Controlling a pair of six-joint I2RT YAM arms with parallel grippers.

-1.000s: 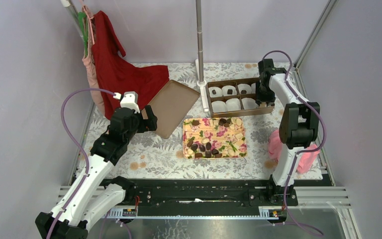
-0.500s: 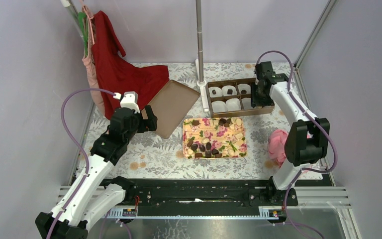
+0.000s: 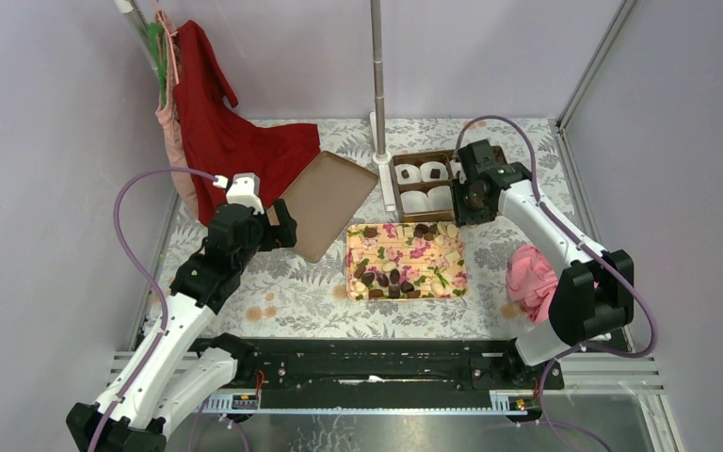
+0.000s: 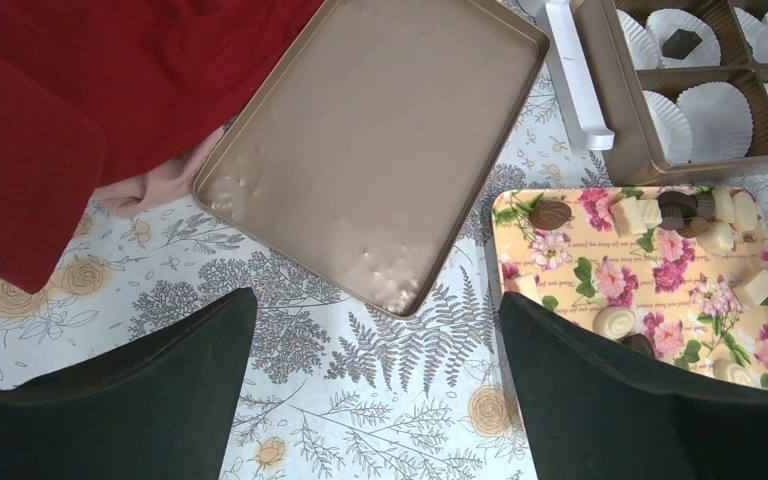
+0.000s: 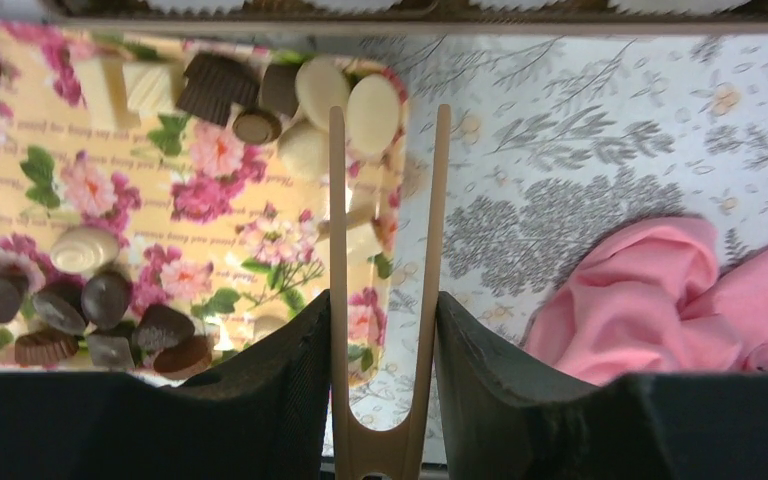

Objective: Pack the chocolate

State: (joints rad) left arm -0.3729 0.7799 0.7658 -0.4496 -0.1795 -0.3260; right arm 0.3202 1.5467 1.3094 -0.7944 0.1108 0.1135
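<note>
1. Your right gripper [image 5: 382, 310] has its fingers clamped on the tongs [image 5: 337, 230] low down near the hinge. That grip leaves the two prongs spread, and nothing sits between them.
2. The prong tips hang over the right end of the floral tray [image 3: 405, 254], above pale pieces. The dark chocolate [image 5: 110, 300] you want is mostly clustered at the tray's near edge, with a few pieces along the far edge.
3. Just beyond the tray is the box [image 4: 625, 120] of white paper cups. A few cups hold a dark piece, so packing looks barely begun.
4. Your left gripper [image 4: 375, 300] has its fingers wide apart and empty, hovering near the gold lid [image 4: 380, 150], probably parked clear.
5. A pink cloth [image 5: 650, 290] lies right of the tray; steer the tongs away from it.
</note>
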